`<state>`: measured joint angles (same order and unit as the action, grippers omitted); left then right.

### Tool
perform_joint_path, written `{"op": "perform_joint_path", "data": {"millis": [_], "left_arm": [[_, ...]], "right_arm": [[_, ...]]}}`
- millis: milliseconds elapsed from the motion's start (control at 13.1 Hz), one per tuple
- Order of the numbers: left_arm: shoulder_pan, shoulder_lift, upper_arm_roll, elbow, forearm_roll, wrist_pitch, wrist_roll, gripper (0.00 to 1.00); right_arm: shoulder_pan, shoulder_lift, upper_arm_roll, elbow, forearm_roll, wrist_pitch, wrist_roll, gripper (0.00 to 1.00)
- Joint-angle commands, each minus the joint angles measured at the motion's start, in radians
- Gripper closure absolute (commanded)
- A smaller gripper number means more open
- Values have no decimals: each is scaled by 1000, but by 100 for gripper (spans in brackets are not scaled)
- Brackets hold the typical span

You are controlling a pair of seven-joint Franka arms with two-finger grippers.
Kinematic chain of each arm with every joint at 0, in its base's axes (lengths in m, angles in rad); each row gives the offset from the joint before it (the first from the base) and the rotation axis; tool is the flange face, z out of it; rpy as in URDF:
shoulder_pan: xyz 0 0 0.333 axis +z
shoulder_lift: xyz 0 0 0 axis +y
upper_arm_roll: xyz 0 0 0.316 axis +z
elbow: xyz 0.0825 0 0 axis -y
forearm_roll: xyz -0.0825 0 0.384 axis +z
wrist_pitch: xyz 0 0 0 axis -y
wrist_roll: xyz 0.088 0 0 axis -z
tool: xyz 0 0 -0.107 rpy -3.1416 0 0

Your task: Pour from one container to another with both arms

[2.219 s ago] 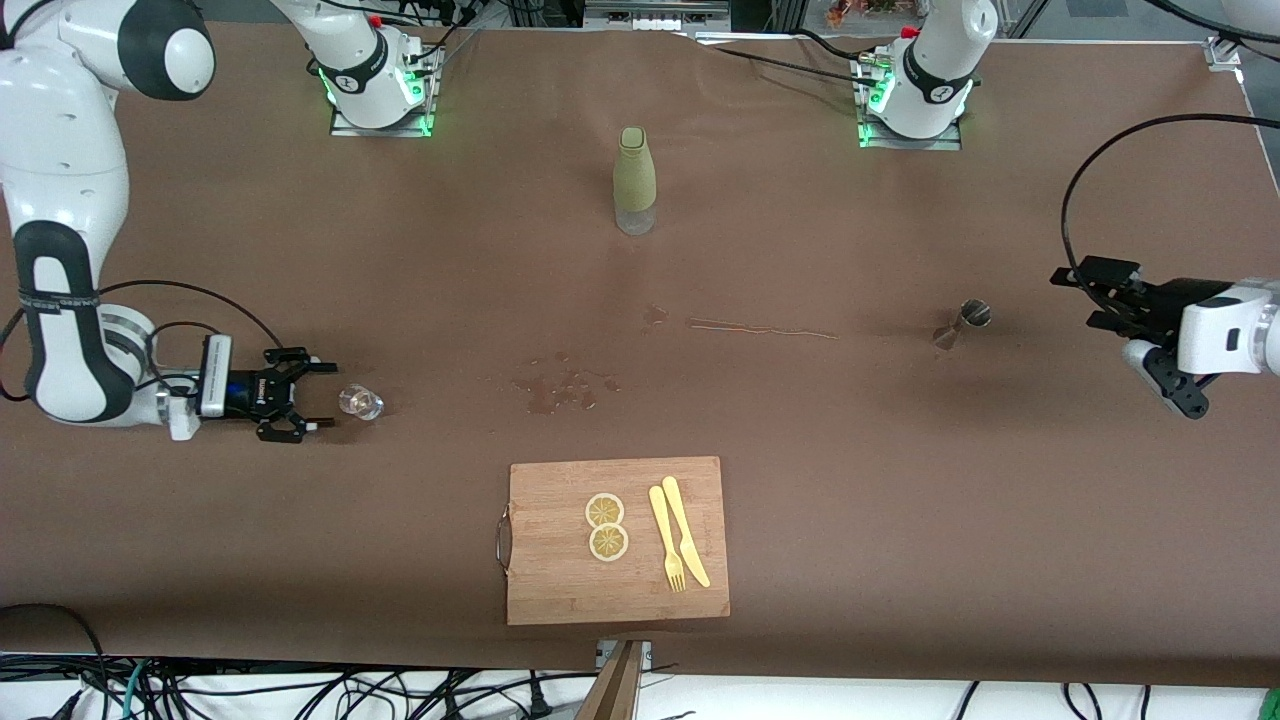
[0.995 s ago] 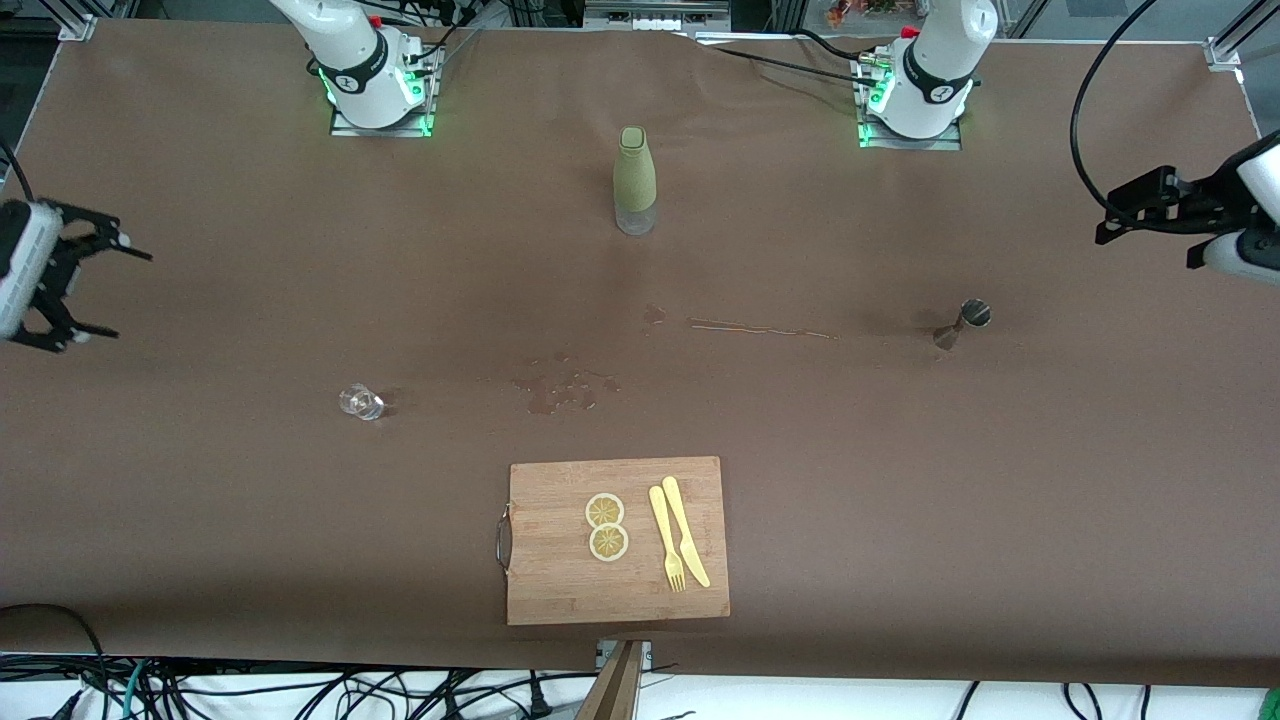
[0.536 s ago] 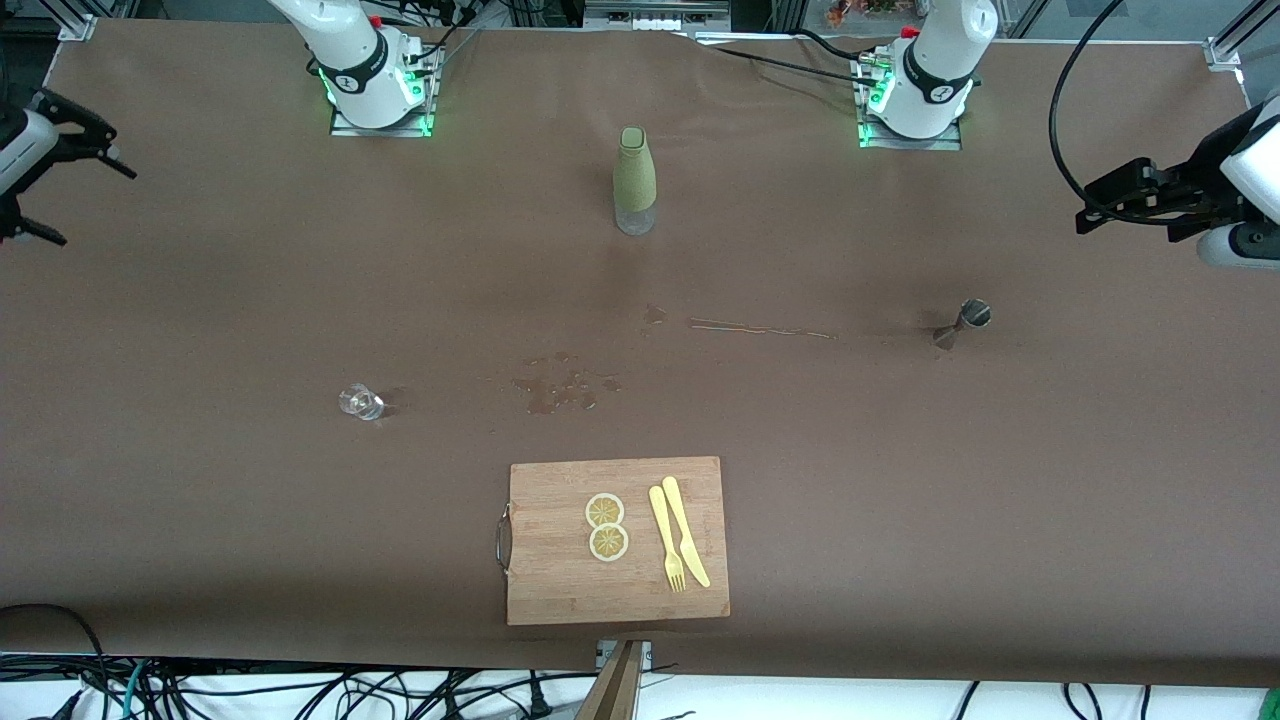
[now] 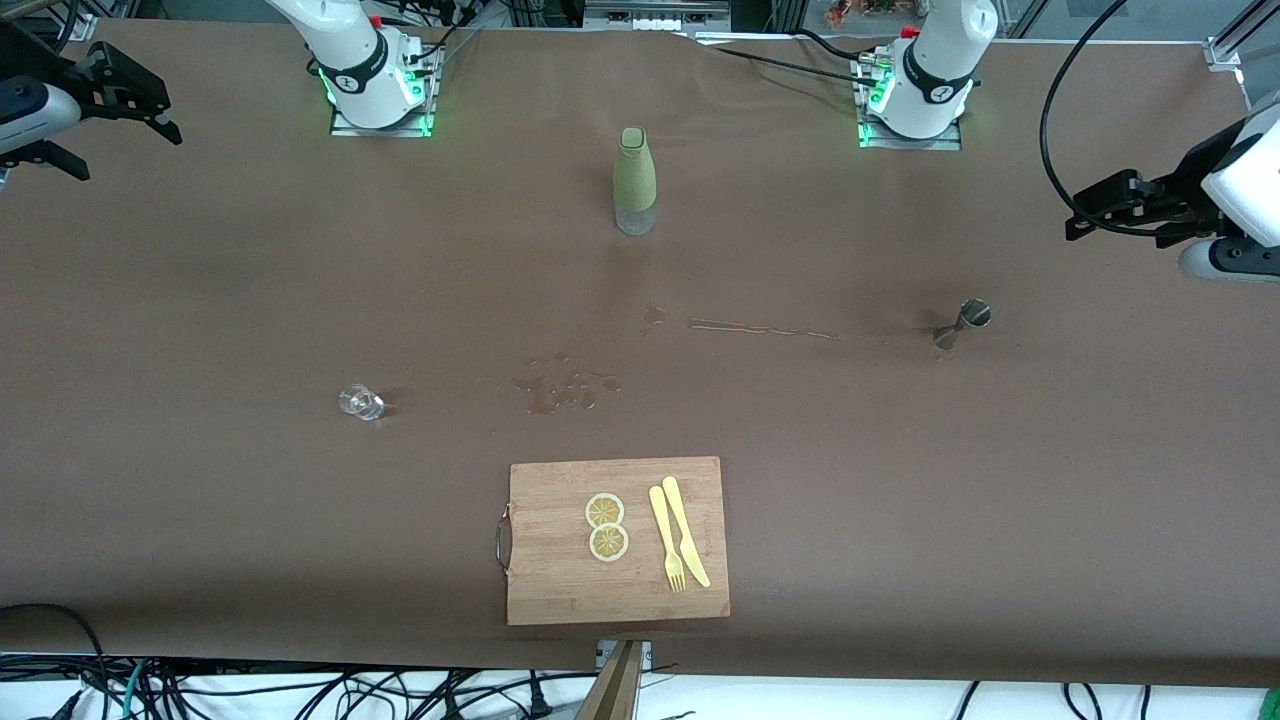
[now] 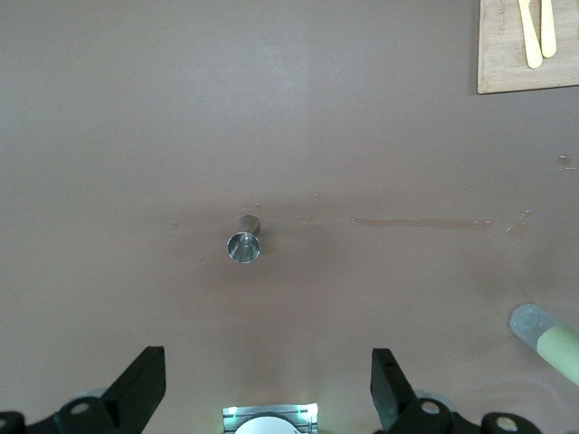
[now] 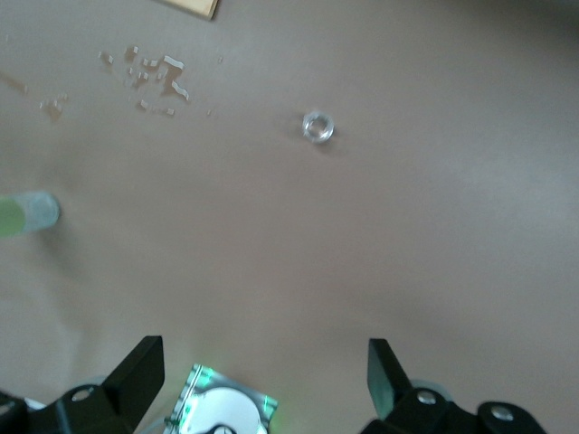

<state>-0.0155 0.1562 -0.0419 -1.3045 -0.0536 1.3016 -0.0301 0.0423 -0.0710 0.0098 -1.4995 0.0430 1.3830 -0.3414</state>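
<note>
Your left gripper (image 4: pixel 1085 208) hangs released, high above the metal jigger (image 4: pixel 966 320); your right gripper (image 4: pixel 120 110) hangs released, high above the small glass (image 4: pixel 360 402).

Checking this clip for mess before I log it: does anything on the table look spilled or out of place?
Yes. Liquid lies on the brown table: a cluster of wet patches just above the cutting board, and a thin wet streak running toward the small metal measuring cup. Everything else stands upright; both grippers are open, raised, and empty.
</note>
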Motion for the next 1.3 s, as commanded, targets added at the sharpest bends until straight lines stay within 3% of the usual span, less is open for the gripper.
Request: {"op": "perform_joint_path", "data": {"millis": [0, 230, 1224], "left_arm": [[-3, 0, -4, 10, 34, 4, -8, 0], [8, 0, 4, 11, 47, 4, -7, 0], [0, 11, 2, 17, 54, 18, -8, 0]], "right_arm": [[-1, -21, -17, -44, 21, 53, 47, 0], [1, -21, -10, -41, 12, 47, 243, 0], [4, -10, 8, -31, 12, -41, 343, 0]]}}
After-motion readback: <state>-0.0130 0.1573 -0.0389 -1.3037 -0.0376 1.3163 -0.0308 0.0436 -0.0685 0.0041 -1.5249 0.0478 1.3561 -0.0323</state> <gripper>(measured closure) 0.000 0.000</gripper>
